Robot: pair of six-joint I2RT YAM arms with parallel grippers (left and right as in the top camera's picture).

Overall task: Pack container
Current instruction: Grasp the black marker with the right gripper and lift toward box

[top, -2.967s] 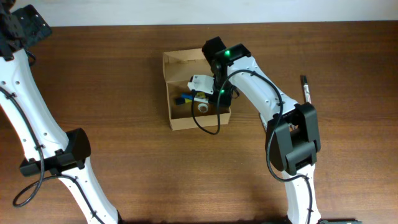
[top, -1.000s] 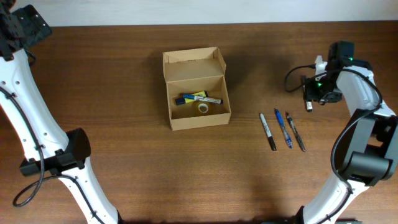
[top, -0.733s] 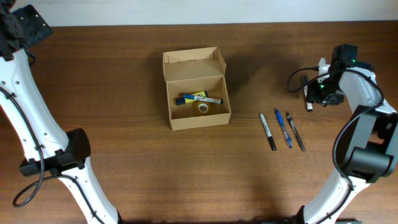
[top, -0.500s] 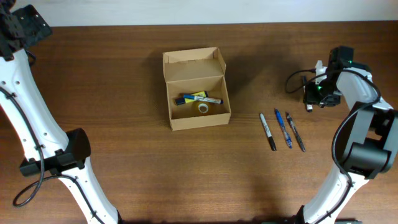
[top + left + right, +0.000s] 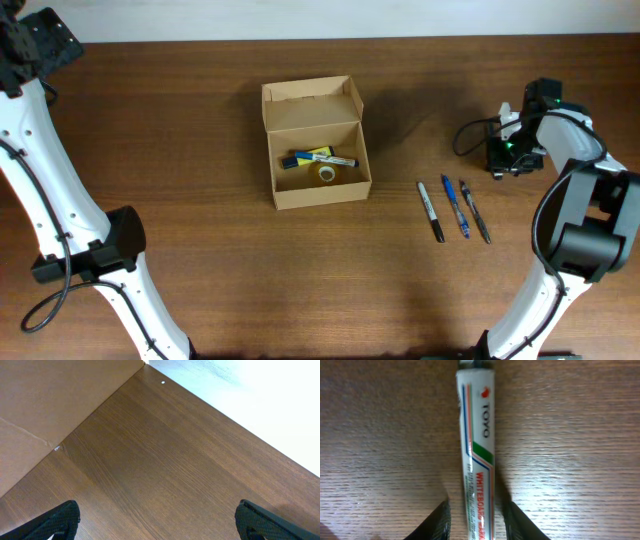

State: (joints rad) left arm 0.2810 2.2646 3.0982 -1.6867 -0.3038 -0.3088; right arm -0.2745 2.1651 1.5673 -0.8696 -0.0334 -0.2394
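Container, lid open, mid-surface toward far edge: markers and tape roll packed. Three pens left outside. Right pincer straddles whiteboard marker near right edge; grip unclear. Left pincer spread, empty.

table; container; three pens; whiteboard marker

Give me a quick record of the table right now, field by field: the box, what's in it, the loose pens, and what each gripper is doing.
container: cardboard box, lid flap open at the back
inside: blue-and-white marker, yellow-and-black marker, tape roll
loose items: three pens side by side on the table, right of the box
right gripper: low over a whiteboard marker lying on the wood, one finger on each side, not closed on it
left gripper: open, holding nothing, over bare wood
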